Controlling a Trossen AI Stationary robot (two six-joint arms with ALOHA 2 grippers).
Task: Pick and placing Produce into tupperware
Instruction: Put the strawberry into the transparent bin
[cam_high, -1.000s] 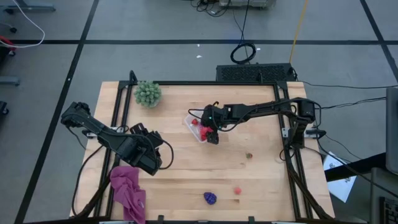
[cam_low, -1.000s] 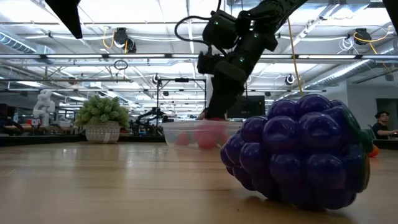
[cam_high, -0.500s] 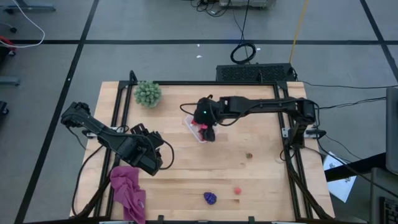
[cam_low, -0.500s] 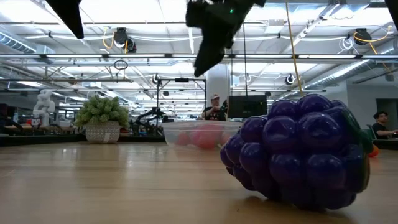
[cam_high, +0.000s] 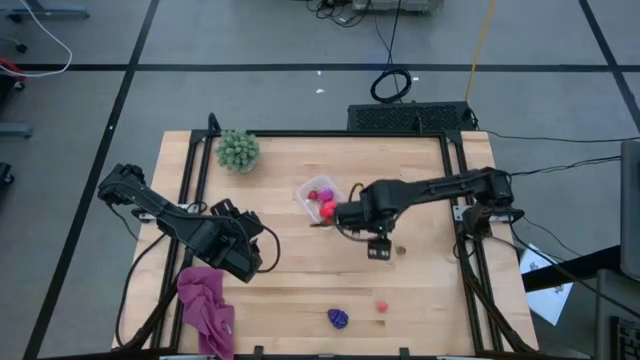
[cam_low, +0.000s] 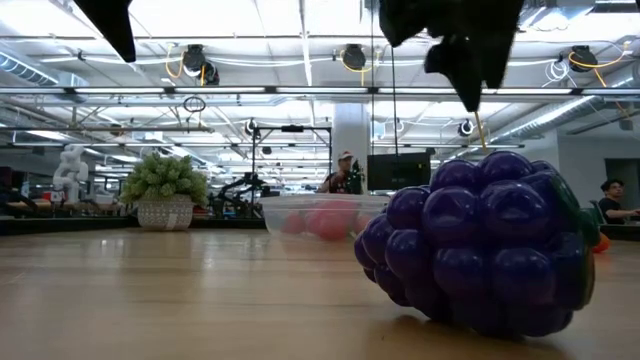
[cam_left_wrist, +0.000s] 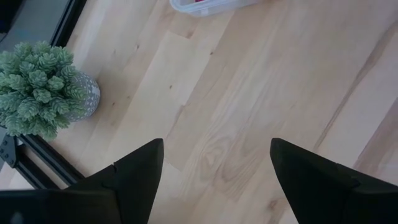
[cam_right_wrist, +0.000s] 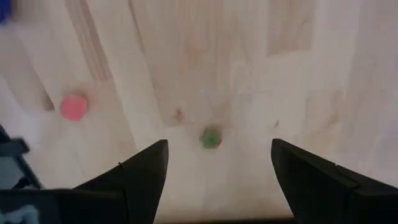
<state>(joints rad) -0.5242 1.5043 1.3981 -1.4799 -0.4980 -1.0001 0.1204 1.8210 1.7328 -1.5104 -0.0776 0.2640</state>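
Wooden table (cam_high: 420, 290) is crossed by the right gripper (cam_right_wrist: 214, 163), jaws apart and empty; the brownish piece (cam_right_wrist: 211, 137) just ahead must be straddled next, judging by the aim

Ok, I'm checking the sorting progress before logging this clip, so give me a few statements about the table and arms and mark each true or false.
1. The tupperware already holds red and pink produce. True.
2. The right gripper is shut on a fruit. False: its fingers are open and empty, above the bare wood near the small greenish-brown piece.
3. The purple berry lies inside the container. False: it sits on the table near the front edge, beside a small red piece.
4. The left gripper is open and waits near the magenta cloth. True.
5. The spiky green plant stands at a far table corner. True.
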